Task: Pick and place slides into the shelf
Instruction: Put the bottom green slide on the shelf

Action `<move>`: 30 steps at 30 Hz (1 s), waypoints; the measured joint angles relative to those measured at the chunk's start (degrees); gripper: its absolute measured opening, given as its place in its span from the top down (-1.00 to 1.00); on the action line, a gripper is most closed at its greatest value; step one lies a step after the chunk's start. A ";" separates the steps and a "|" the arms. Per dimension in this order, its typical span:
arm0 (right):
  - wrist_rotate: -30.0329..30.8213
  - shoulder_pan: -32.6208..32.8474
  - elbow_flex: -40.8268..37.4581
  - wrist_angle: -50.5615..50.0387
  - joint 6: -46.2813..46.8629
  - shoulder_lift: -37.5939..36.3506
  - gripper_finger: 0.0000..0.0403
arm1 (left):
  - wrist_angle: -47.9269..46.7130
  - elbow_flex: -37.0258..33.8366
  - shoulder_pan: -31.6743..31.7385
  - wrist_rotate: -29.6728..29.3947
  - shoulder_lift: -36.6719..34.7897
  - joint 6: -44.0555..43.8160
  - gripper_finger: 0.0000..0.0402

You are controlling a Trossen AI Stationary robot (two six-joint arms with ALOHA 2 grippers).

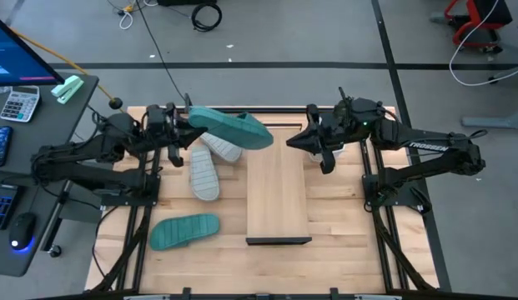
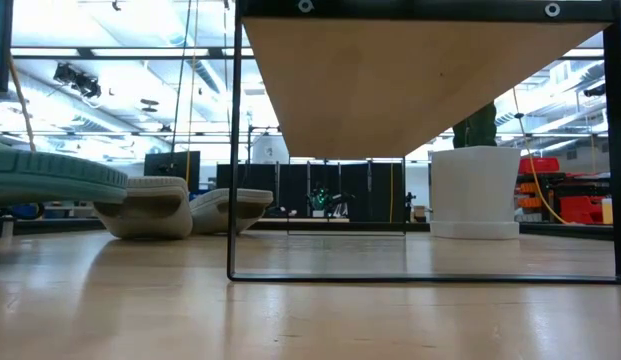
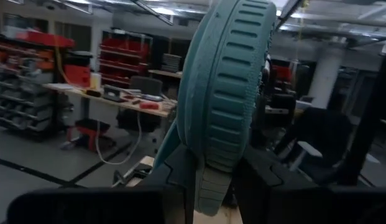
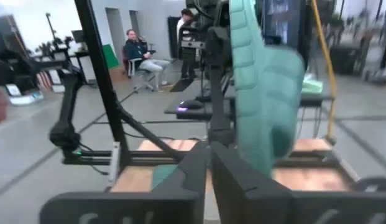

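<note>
My left gripper (image 1: 182, 133) is clamped on one end of a teal sandal (image 1: 231, 127), which I am holding in the air above the far left part of the bench (image 1: 342, 217). In my left wrist view the sandal (image 3: 222, 93) stands on edge with its ribbed sole facing the camera, pinched between my two fingers (image 3: 180, 171). Its free end reaches out towards the far end of the shelf (image 1: 276, 196) and, as far as I can judge from above, it is already over the board.

My right gripper (image 1: 313, 143) hovers just beside the far right corner of the shelf. Its fingers look drawn together with nothing between them; the teal sandal I see past them in the right wrist view belongs to the other arm.

By my reckoning the job has barely started. The top of the shelf is bare: no sandal rests on it. Two grey sandals (image 1: 210, 162) lie on the bench to the left of the shelf, one partly across the other, beneath and near the sandal I hold. The second teal sandal (image 1: 184, 231) lies sole up near the front left, well apart from the shelf. So one of four is in hand and none is placed; I still have to carry this one fully over the board and set it down, then fetch the other three.
</note>
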 joint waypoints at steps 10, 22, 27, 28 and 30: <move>7.90 0.00 0.00 2.13 -5.83 0.00 0.22 | 10.22 0.00 5.00 8.19 4.60 1.06 0.59; 11.91 0.00 0.00 2.53 -5.22 0.00 -0.27 | 19.54 -0.02 11.62 17.57 9.30 -1.35 0.60; 16.08 0.01 0.00 2.51 -5.27 0.00 -0.27 | 22.40 -0.02 13.69 20.97 11.11 -3.56 0.60; 16.68 0.02 0.00 2.53 -5.33 0.00 -0.26 | 23.35 -0.02 13.95 21.68 11.53 -3.73 0.60; 17.23 0.00 0.00 2.53 -5.42 0.00 -0.23 | 24.58 -0.02 14.44 22.11 12.13 -4.31 0.60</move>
